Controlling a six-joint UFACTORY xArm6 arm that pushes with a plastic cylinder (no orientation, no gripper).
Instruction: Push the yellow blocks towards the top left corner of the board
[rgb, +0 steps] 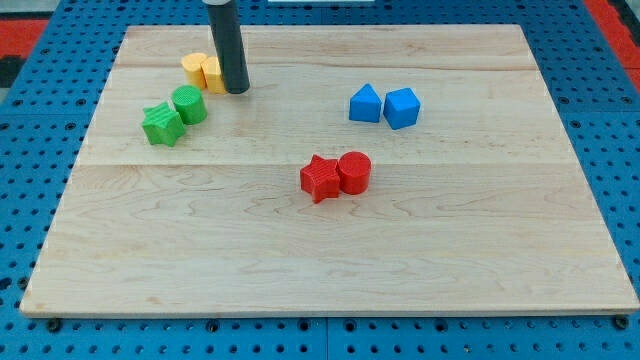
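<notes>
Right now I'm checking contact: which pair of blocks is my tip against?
The yellow blocks, at the view's top left; your tip sits at their right side. Green, blue and red pairs lie apart.

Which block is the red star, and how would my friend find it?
Start at the wooden board and look just below its middle, where two red blocks touch. The red star is the one on the view's left, beside the red cylinder. Its pointy arms set it apart from its round neighbour.
</notes>
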